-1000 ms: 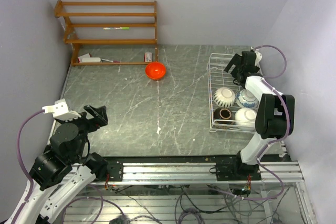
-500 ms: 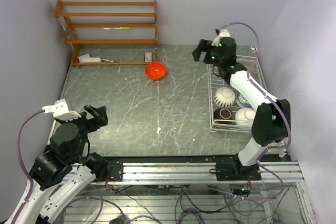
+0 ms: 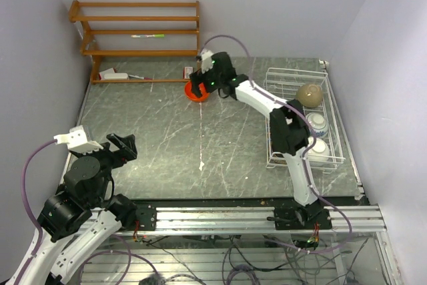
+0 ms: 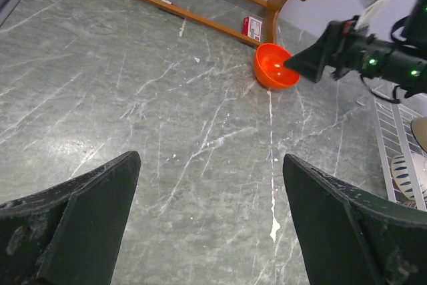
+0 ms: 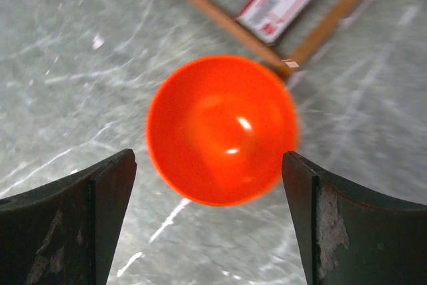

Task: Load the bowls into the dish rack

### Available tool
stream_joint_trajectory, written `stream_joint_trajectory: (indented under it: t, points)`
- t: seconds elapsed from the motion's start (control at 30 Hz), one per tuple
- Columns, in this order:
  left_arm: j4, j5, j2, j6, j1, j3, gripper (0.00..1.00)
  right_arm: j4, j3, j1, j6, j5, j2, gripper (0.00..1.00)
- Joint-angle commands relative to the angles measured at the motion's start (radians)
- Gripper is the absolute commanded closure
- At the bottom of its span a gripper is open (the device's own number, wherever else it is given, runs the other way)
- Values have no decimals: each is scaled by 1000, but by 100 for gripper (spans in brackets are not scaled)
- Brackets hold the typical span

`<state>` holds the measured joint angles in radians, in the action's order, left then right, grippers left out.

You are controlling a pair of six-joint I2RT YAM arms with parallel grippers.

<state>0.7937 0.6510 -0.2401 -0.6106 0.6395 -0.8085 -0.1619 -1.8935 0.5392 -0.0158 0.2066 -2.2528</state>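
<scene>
1. Bright, even, diffuse light fills all three views, and shadows on the bench [image 3: 167,138] are faint.
2. The right wrist view is soft. The orange-red bowl [image 5: 222,129] is blurred, with two small glare spots near its centre.
3. The left wrist view is sharp mid-frame. The left pincer [image 4: 210,157] looms dark at 7 and 5 o'clock.

We take this for a robotics lab, a test cell rather than a home kitchen. The bench [image 3: 167,138] is a grey marbled slab boxed in by bare lilac walls [image 3: 267,5] at its far edge and both sides. Along the bench's near edge runs a slotted aluminium rail [image 3: 220,218]. A left arm [image 3: 87,178] and a right arm [image 3: 257,95] are bolted to it, and loose cables [image 3: 233,261] hang below. Among the homely things we see are a wooden shelf [image 3: 140,18] at the bench's far left corner and a white wire dish rack [image 3: 293,71] on its right side.
</scene>
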Motion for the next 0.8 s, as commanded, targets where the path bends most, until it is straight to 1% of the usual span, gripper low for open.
stream_joint_trajectory:
  t: [0.0, 0.2, 0.27, 0.33, 0.5, 0.6, 0.67, 0.7, 0.77]
  points:
    - [-8, 21, 3, -11, 9, -16, 1, -59, -66, 42, 91, 49, -45, 11]
    - [-11, 15, -6, -6, 9, -16, 1, -66, -73, 90, 130, 19, -97, 13]
    - [-11, 14, -5, -5, 9, -17, 1, -77, -93, 102, 134, -18, -123, 15]
    - [-11, 14, -2, -5, 9, -17, 1, -75, -106, 109, 130, -88, -145, 18]
    - [-12, 14, 7, -5, 9, -15, 1, -52, -112, 123, 146, -172, -170, 24]
    - [-12, 14, 7, -5, 9, -14, 1, -46, -119, 126, 151, -188, -181, 34]
    - [-11, 14, 4, -6, 9, -17, 1, -37, -116, 127, 147, -190, -185, 36]
    - [-10, 16, 4, -6, 8, -17, 1, -33, -113, 128, 146, -190, -185, 40]
    - [-10, 16, 4, -8, 9, -17, 1, -21, -101, 126, 140, -184, -181, 52]
